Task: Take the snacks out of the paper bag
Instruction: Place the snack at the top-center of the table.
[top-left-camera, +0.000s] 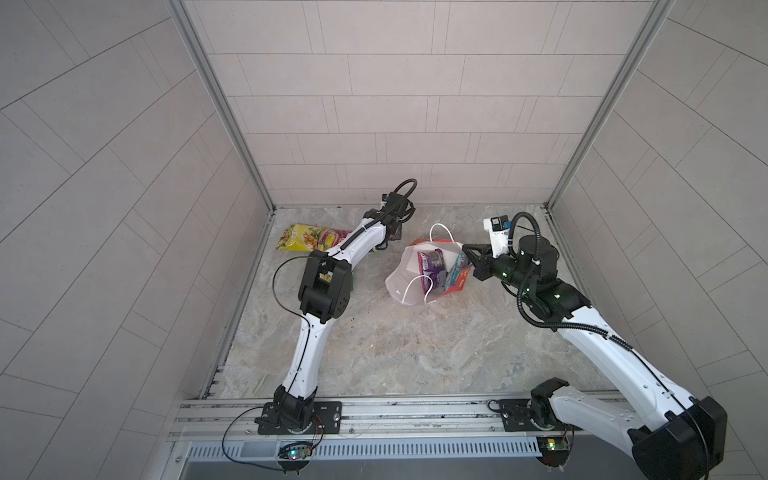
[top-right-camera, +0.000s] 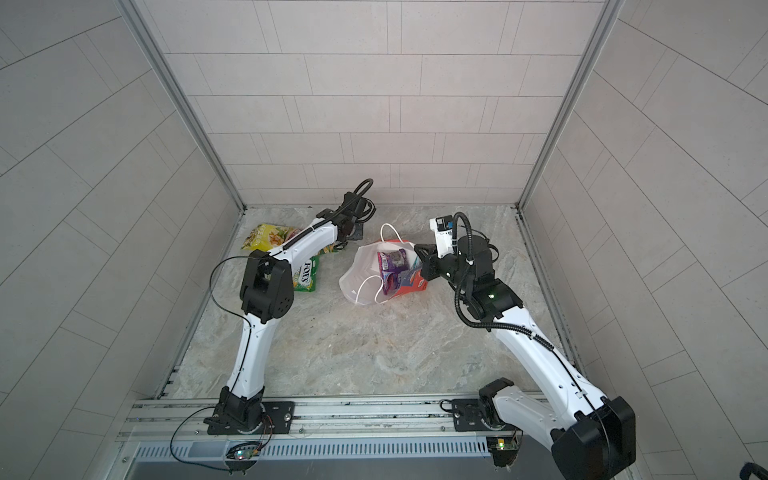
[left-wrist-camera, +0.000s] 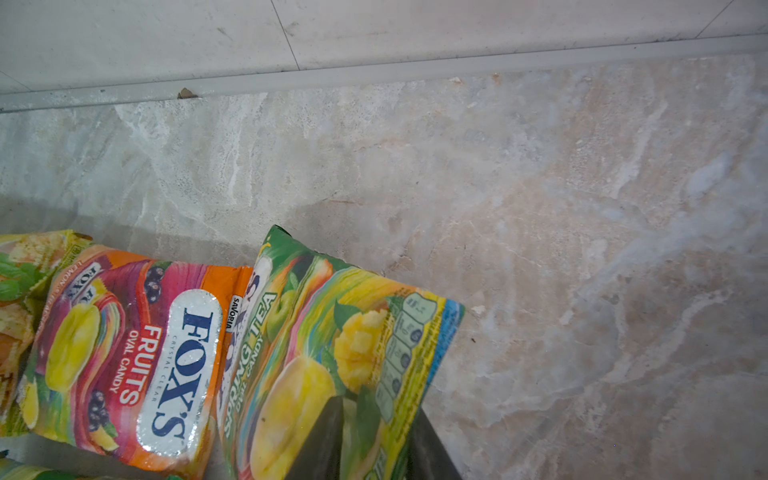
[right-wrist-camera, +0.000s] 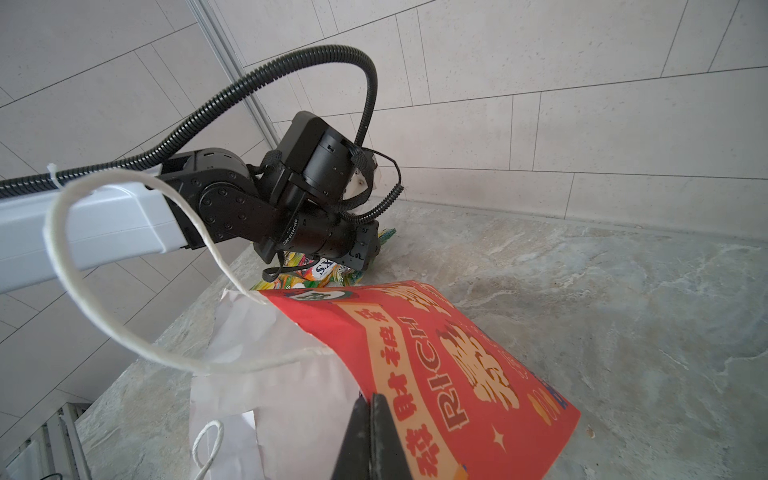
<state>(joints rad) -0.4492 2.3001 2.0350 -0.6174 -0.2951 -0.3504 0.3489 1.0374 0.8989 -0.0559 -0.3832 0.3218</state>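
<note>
Tabletop (top-left-camera: 395, 353), right arm (top-left-camera: 615, 357) at paper bag (top-left-camera: 401, 274)

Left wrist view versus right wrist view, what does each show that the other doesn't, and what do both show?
Only left wrist: readable Fruits packet and Spring Tea packet labels, with the left pincer open over the latter. Only right wrist: the red bag, the right pincer shut on its rim, and the left arm. Both: some packets, the marble table, the tiled wall.

Overhead pair, wrist close-ups; shared paper bag (top-left-camera: 400, 277)
</note>
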